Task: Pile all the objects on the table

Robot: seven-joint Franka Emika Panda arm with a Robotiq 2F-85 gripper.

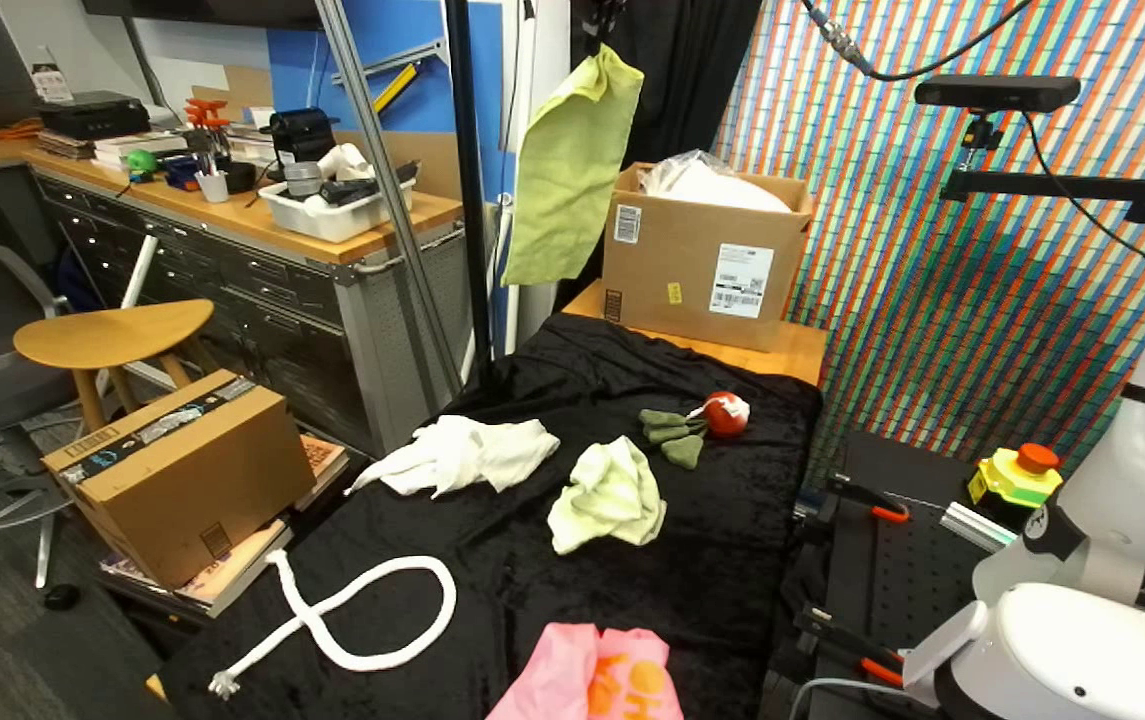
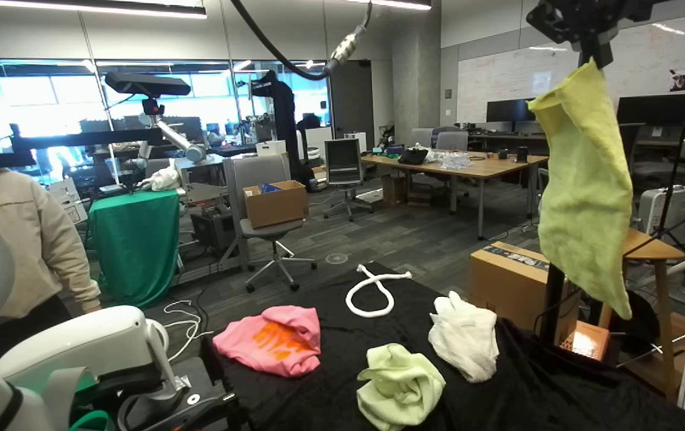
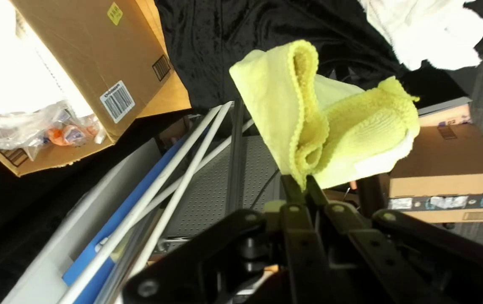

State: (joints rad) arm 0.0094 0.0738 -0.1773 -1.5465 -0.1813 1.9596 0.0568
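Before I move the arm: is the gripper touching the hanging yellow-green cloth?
Touching. The wrist view shows the gripper shut on the hanging yellow-green cloth, its gathered end pinched between the jaws.

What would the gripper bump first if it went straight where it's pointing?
The gripper points down, so its dangling yellow-green cloth would probably touch the black table cover first, near the edge. Depth is unclear, so it might miss.

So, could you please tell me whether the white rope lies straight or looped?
Looped: the white rope crosses itself in both exterior views.
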